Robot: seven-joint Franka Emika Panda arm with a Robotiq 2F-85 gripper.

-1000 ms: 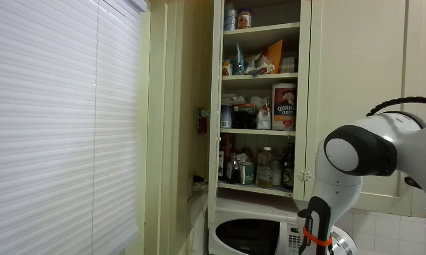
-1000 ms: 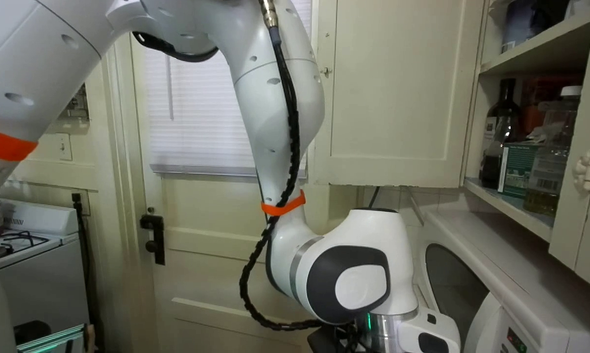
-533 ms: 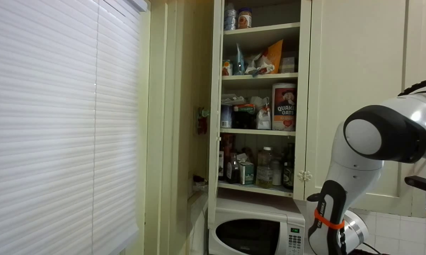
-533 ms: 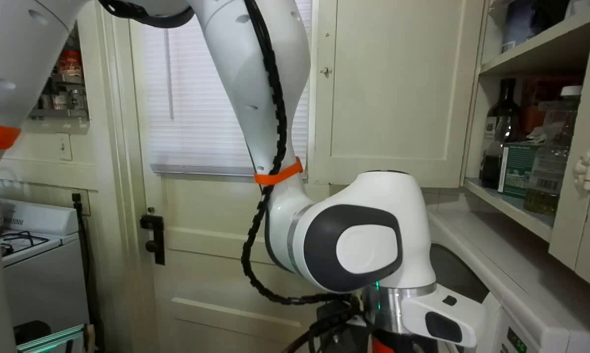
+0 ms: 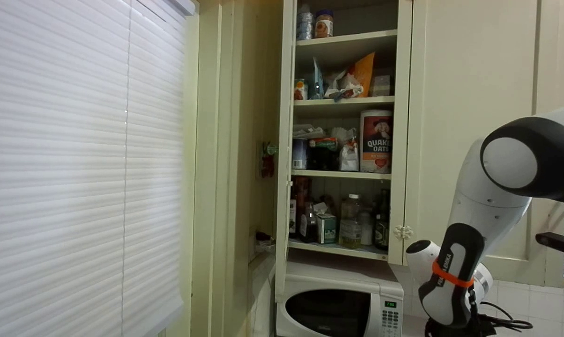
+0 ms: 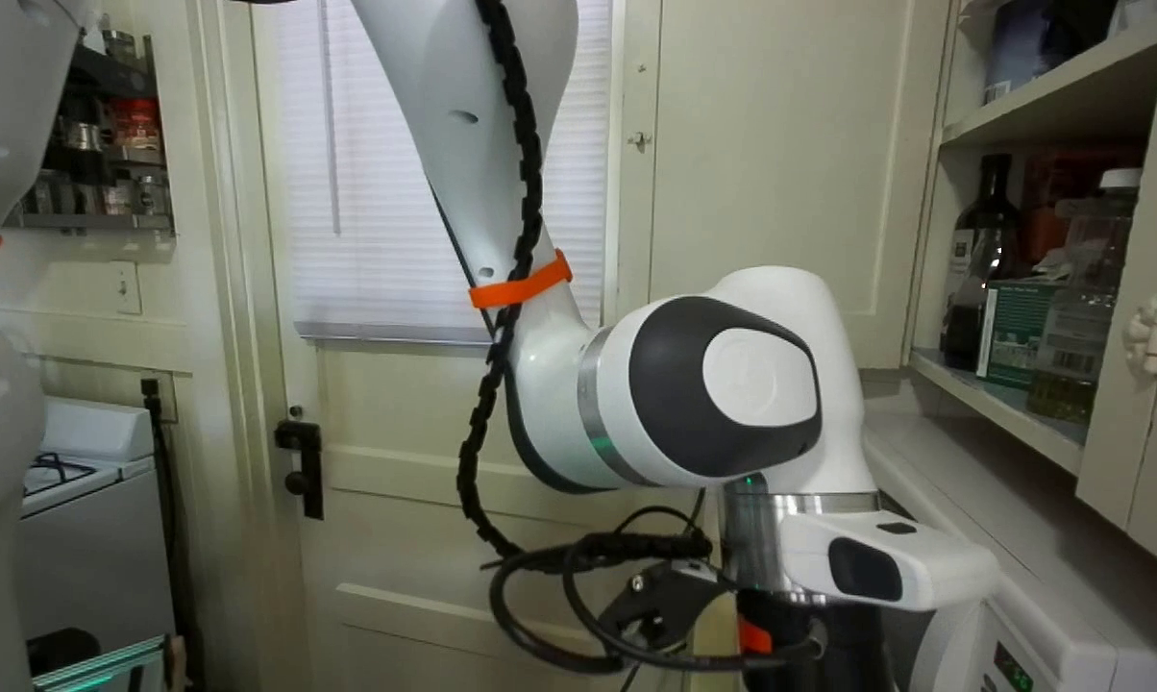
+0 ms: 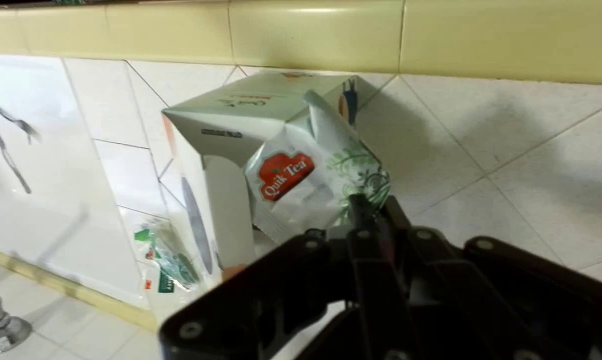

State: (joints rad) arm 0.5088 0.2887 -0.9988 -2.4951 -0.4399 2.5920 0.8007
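The tiled counter [image 7: 531,200] carries a pale tea box [image 7: 231,122] and, near it at left in the wrist view, a crumpled plastic bag [image 7: 173,265]. In an exterior view I can make out, on the lowest cupboard shelf [image 5: 333,250], left to right, a dark bottle [image 5: 308,227], a green box [image 5: 327,230] and a white-capped clear bottle [image 5: 350,224]. The next shelf up [image 5: 333,175] bears a blue can [image 5: 299,153] at left and an oats tub [image 5: 376,140] at right. The third shelf [image 5: 380,99] holds an orange bag [image 5: 364,75], the top shelf [image 5: 347,37] a jar [image 5: 323,24].

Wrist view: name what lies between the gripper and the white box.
In the wrist view, the Quik Tea packet: the gripper pinches its lower-right edge, and it partly hides the white box; whether packet and box touch is unclear.
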